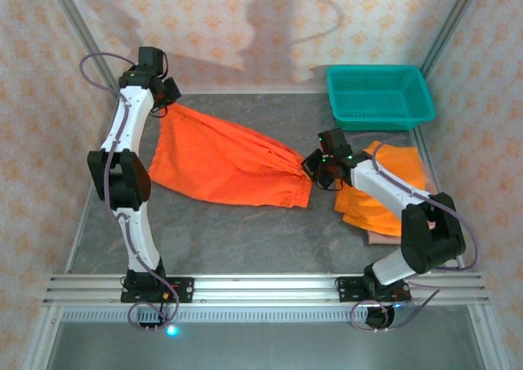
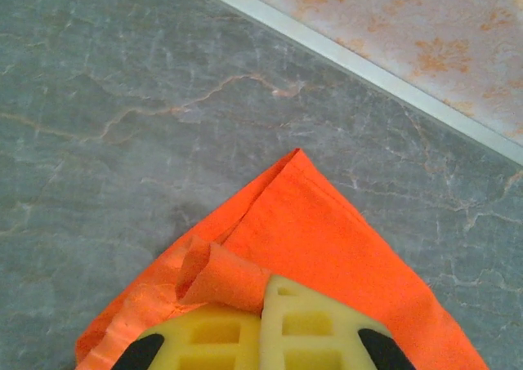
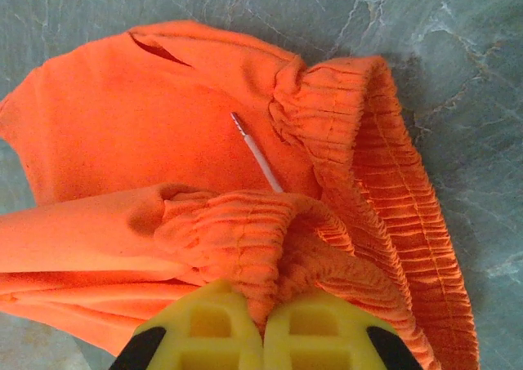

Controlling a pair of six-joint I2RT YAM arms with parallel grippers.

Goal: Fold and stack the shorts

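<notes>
Orange shorts (image 1: 221, 164) stretched across centre of tabletop (image 1: 245, 231): left pincer (image 1: 167, 92) clamped on hem corner (image 2: 298, 166), upper left; right pincer (image 1: 315, 164) clamped on waistband (image 3: 392, 182) (elastic bunched). Fold with cloth taut and level.

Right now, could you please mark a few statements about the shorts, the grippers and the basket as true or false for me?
1. The left gripper and the right gripper are both shut on the spread orange shorts. True.
2. The right gripper pinches the elastic waistband. True.
3. The left gripper holds the pale drawstring. False: it pinches a hem corner; the pale drawstring lies loose by the elastic waistband.
4. The orange pile sits inside the teal basket. False: the orange pile lies on the table, nearer the arms than the teal basket.
</notes>
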